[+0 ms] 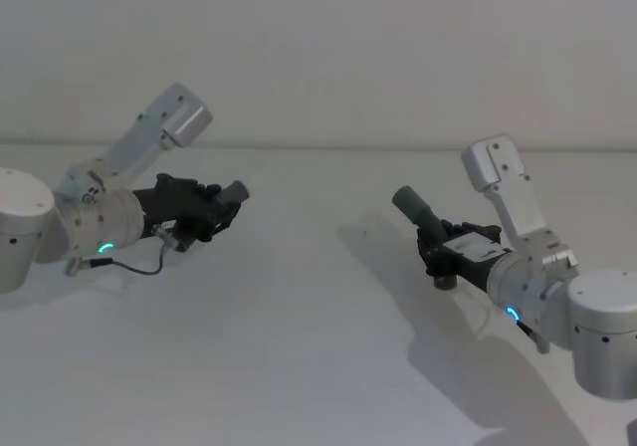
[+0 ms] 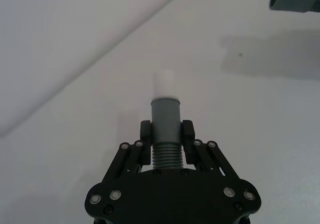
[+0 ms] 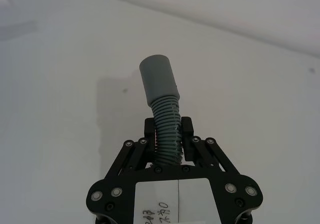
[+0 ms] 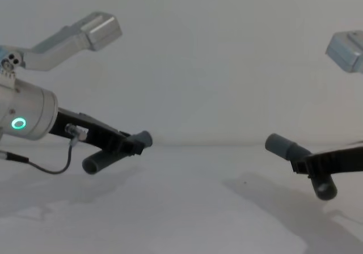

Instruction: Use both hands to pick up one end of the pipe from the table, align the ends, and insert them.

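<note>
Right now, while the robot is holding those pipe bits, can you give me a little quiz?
1. Which holds the pipe piece with the white tip: A, the left gripper, or B, the right gripper?
2. Fill in: the right gripper's grey piece hangs above the white ____.
3. True or false: the two pieces are already joined.
Key: 1 A. 2 table. 3 false.

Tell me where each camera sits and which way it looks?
Head: high, looking down at the table; left gripper and right gripper show.
Chest: low, looking across the table; both grippers from the side.
Left wrist: behind its jaws, looking along the white-tipped pipe piece.
Right wrist: behind its jaws, looking along the grey-sleeve pipe piece.
Shared: head and chest both show both held pieces.
</note>
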